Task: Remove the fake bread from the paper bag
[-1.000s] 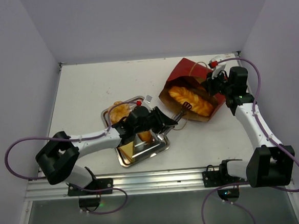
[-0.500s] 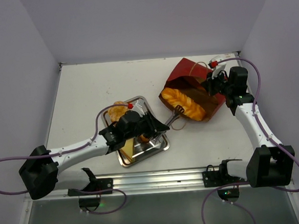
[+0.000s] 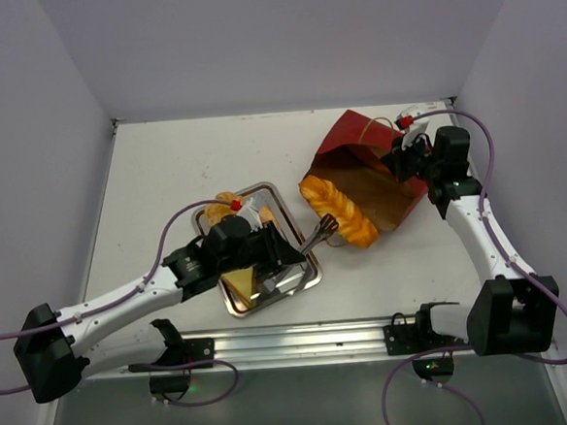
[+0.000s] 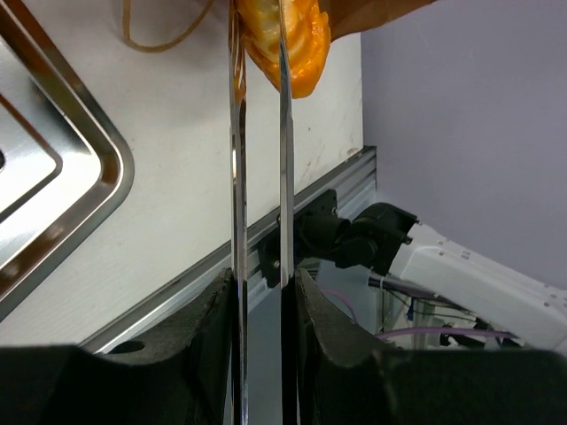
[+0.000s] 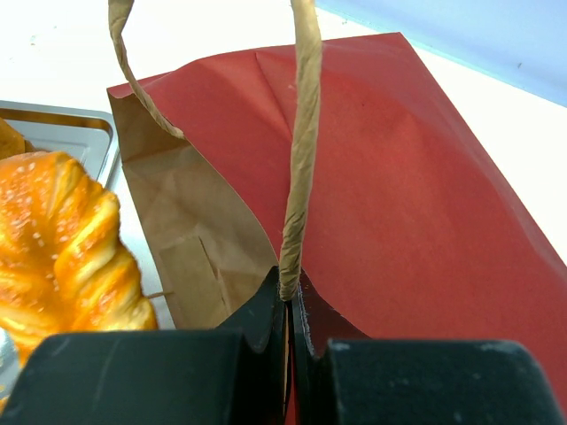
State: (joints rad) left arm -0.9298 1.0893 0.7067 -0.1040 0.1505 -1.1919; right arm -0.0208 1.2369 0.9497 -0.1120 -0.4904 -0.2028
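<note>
Two grippers are at work. Left gripper [image 4: 263,285] is clenched on metal tongs [image 4: 285,177], whose tips pinch the braided loaf [image 3: 340,209]. The loaf lies partly out of the mouth of the paper bag [image 3: 369,148]. Right gripper [image 5: 288,310] is clamped on the bag's string handle [image 5: 303,133], anchoring it. Step judged: extraction. Next, draw the loaf clear toward the tray [image 3: 303,281], where a yellow wedge [image 3: 238,282] lies. Pale table [image 3: 164,172], lilac walls [image 3: 252,40].
</note>
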